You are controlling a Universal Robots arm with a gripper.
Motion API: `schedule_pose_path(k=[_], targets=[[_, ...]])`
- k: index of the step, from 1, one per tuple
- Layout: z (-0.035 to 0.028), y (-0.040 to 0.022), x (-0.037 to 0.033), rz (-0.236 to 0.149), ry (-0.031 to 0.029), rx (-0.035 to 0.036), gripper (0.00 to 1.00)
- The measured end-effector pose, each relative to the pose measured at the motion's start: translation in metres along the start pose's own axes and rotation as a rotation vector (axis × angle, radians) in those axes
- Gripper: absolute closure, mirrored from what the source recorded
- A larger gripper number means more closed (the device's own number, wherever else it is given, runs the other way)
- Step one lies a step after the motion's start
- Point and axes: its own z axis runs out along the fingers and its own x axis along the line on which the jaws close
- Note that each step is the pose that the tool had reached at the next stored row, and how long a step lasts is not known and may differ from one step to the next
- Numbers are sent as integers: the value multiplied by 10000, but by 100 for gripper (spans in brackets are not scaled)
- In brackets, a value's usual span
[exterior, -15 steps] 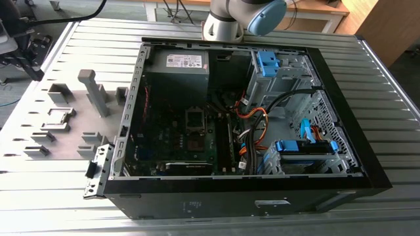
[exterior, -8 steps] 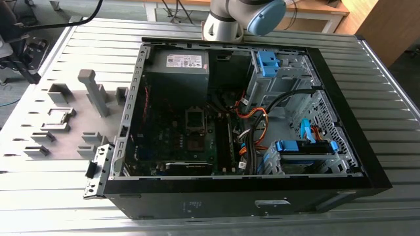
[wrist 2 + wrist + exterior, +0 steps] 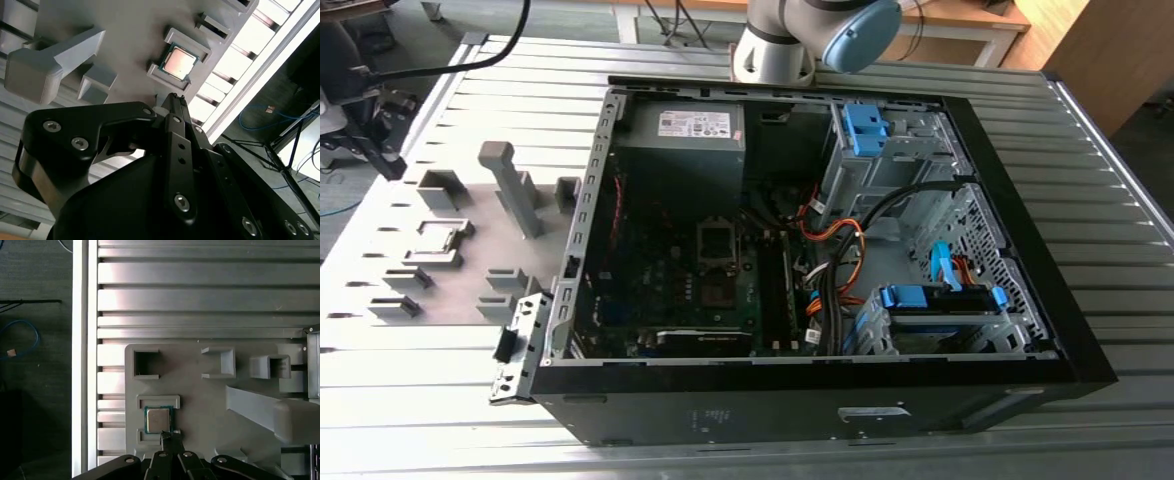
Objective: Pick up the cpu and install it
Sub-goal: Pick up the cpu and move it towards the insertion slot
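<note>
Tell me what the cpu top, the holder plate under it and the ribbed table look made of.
cpu: metal lid, satin silvery sheen, greenish board edge.
holder plate: matte grey plastic by the look, no glare.
table: likely aluminium profile, with bright streaky reflections along the slats.

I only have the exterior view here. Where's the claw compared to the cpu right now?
Observer: In the first wrist view the claw hangs just beside the cpu, with its tip over the edge of the grey holder.
Operator: Is it gripping the chip?
Observer: No. In the second wrist view the cpu lies flat in the holder's recess, silvery top up, and there is a gap between it and the claw tip.
Operator: Is the claw open or shut?
Observer: Shut. In the first wrist view its fingertips meet with nothing between them.
</note>
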Motion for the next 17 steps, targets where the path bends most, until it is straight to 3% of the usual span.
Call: schedule_pose_path(k=[10,17], targets=[[3,-1,0,34,-2,1,89],[43,-4,57,36,-2,0,89]])
